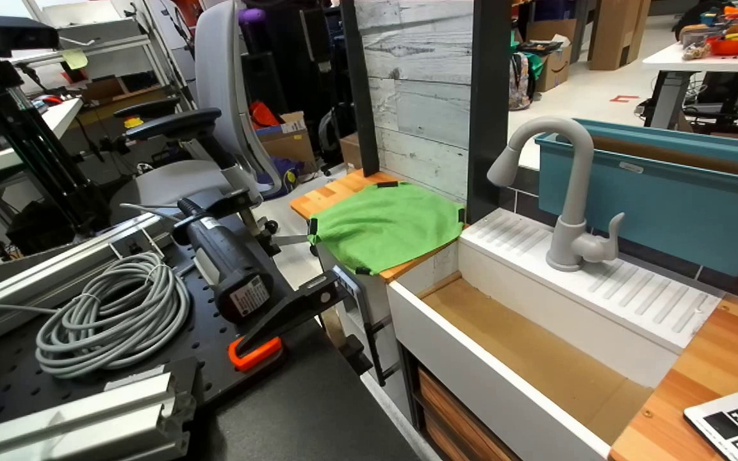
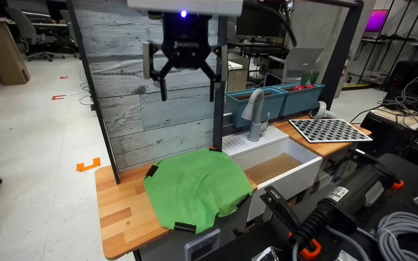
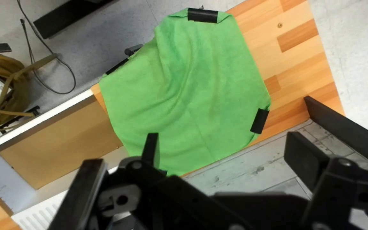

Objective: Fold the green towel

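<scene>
Claw [image 2: 188, 95] aloft, fingers [image 2: 163, 90] spread wide apart — well clear of the green towel [image 2: 198, 188], which lies rumpled at six o'clock below it in an exterior view. With that cloth as my dial, black strips [image 2: 184, 227] sit on its border at ten, one, four and seven, and it overhangs the edge of the wooden counter [image 2: 129, 210] near five. Wood shows from eight to ten. An upright plank panel [image 2: 151, 119] walls off eleven to twelve; the white sink [image 2: 285, 185] opens just beside the cloth before three, grey faucet [image 2: 255, 125] at one. Farther out — black tool [image 2: 343, 203] and coiled cable [image 2: 394, 224] past three, pale floor [image 2: 49, 145] toward ten.
</scene>
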`<move>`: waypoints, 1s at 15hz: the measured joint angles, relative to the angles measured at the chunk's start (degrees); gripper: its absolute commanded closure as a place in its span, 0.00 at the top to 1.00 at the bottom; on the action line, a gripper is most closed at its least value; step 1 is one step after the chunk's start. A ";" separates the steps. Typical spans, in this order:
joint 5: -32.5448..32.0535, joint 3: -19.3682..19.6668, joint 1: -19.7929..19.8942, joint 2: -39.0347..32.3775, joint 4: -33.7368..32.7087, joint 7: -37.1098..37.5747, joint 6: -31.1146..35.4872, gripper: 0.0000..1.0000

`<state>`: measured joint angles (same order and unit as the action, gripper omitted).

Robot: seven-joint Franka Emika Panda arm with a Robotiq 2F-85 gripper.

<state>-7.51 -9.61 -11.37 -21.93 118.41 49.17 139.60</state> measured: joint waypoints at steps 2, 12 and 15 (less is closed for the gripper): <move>-0.04 2.40 -2.95 -6.34 -4.91 2.39 0.42 1.00; 0.25 8.27 -10.22 -27.46 -24.34 5.45 3.83 1.00; 0.24 9.16 -11.52 -30.54 -28.08 5.46 3.79 1.00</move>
<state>-7.27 -0.45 -22.89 -52.47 90.32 54.62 143.39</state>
